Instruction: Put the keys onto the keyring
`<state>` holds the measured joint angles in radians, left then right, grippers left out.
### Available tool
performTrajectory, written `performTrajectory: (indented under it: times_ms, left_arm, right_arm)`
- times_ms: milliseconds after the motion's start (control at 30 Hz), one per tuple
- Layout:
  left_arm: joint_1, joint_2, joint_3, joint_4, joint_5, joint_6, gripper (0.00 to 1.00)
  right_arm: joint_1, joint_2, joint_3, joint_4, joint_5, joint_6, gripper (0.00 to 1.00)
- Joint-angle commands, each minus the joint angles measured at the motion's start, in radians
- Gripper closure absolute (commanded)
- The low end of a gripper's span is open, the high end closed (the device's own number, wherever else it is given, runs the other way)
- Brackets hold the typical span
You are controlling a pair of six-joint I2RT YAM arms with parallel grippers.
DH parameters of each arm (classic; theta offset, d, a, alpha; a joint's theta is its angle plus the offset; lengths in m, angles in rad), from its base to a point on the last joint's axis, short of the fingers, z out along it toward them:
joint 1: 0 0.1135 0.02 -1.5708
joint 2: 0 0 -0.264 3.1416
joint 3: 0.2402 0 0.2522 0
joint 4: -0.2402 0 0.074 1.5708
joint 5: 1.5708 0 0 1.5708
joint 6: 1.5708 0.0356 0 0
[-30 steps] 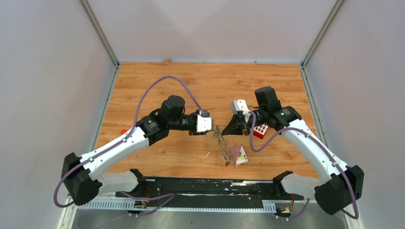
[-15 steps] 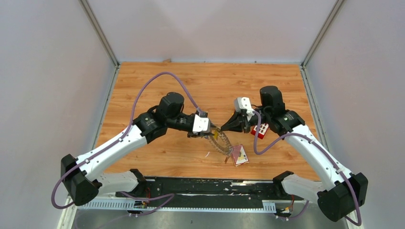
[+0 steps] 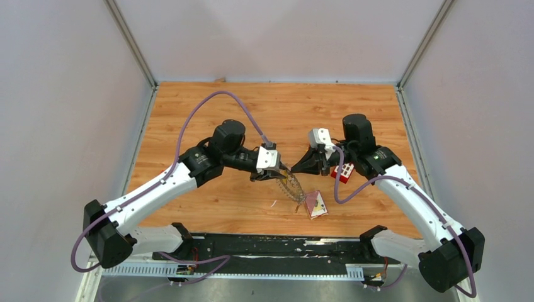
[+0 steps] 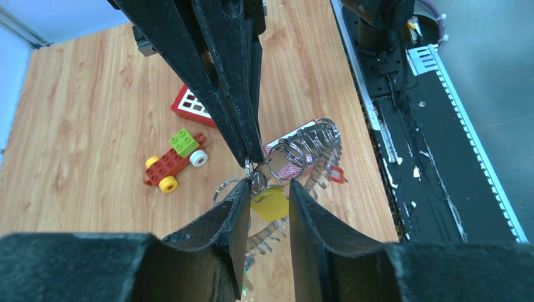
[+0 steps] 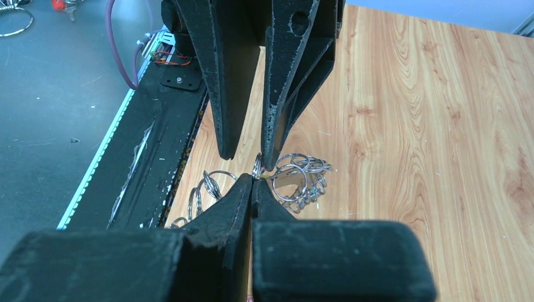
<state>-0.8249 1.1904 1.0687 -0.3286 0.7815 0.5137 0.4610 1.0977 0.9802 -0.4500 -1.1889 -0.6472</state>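
1. Black-fingered, your left gripper [image 4: 267, 190] is closing on the yellow-tagged silver key [image 4: 271, 206].
2. Directly opposite, tip to tip, your right gripper [image 5: 253, 182] is pinched tight, apparently on a small steel split ring [image 5: 257, 166].
3. The large wire keyring of grey keys [image 3: 293, 188] hangs just below both, its long axis slanting toward your right arm's side.
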Motion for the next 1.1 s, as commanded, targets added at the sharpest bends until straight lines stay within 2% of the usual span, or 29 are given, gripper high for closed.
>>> performTrajectory:
  times_ms: [0,200,500,867,933,1067]
  left_arm:
    - [0.0,0.016,0.051,0.04,0.029,-0.039,0.65]
    - [0.001,0.038,0.066,0.042,0.028,-0.057,0.74]
    - [0.0,0.029,0.078,0.007,-0.028,-0.05,1.0]
    - [0.0,0.076,0.181,-0.123,-0.091,-0.175,1.0]
    - [0.0,0.088,0.196,-0.153,-0.097,-0.186,1.0]
    - [-0.002,0.101,0.22,-0.212,-0.121,-0.175,1.0]
  right_arm:
    - [-0.006,-0.018,0.005,0.056,-0.046,0.007,1.0]
    - [-0.004,-0.016,0.003,0.059,-0.043,0.008,1.0]
    - [-0.004,-0.029,-0.011,0.054,-0.009,-0.02,1.0]
    - [0.071,-0.055,-0.052,0.075,0.168,-0.067,1.0]
    - [0.082,-0.052,-0.05,0.077,0.183,-0.062,0.96]
    - [0.092,-0.046,-0.04,0.076,0.192,-0.061,0.8]
